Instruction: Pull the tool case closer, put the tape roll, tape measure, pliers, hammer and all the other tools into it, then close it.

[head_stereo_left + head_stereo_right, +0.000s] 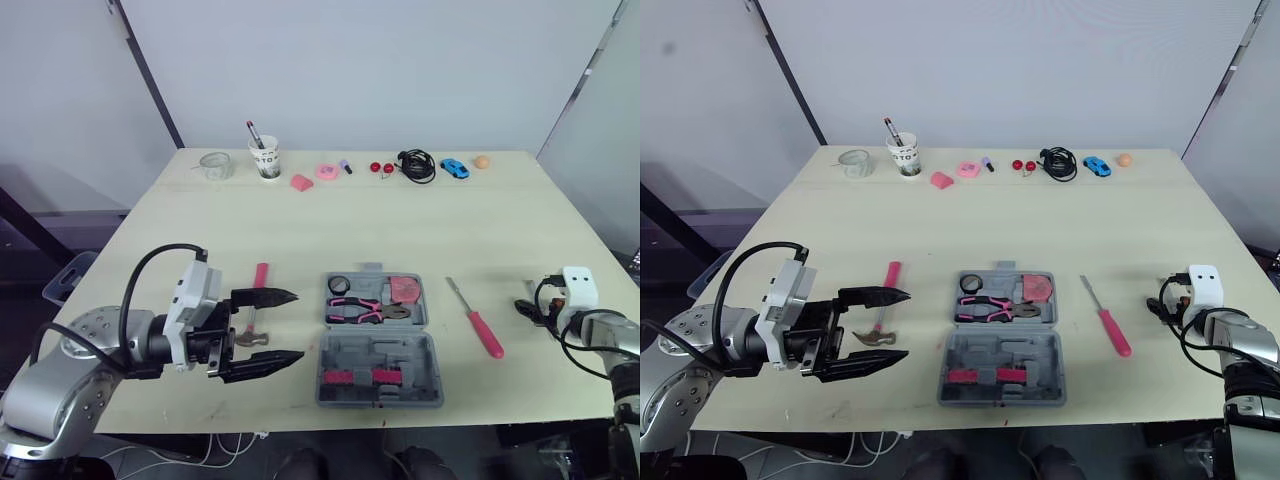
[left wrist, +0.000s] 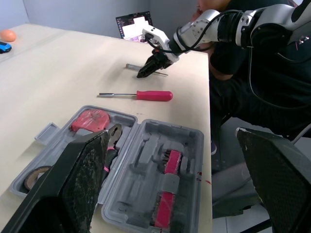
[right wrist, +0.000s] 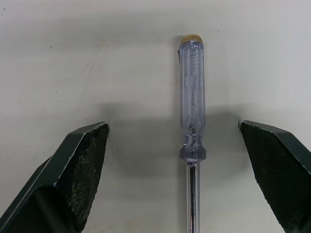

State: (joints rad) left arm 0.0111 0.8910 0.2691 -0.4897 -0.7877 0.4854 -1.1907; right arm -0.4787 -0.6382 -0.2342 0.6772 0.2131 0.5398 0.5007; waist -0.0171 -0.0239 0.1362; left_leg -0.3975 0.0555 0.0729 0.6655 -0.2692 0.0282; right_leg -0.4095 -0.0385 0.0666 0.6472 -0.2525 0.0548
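Both arms hang poised over a pale beige table (image 1: pixel 330 225) with a tool-packing job part done. The grey plastic tool case (image 1: pixel 400 350) lies open near the front edge. A black tape roll (image 1: pixel 338 284), pink-handled pliers (image 1: pixel 365 310) and a red tape measure (image 1: pixel 403 290) are bedded in its far half.

The left end effector (image 1: pixel 297 326), fingers spread wide, hangs about the steel head of the pink-handled hammer (image 1: pixel 890 275), just left of the case (it is well clear of the table). The right end effector (image 3: pixel 173 125), equally spread, straddles a slim clear-handled screwdriver (image 3: pixel 192 107) near the table's right side. A red-handled screwdriver (image 1: pixel 480 325) lies between that tool and the case.

The risks look plain. The round clear handle could roll or squirt out from closing fingers. The hammer, heavy at one end, might swing and knock the case toward the edge. A tool seated badly in its moulded slot would likely stop the lid shutting.
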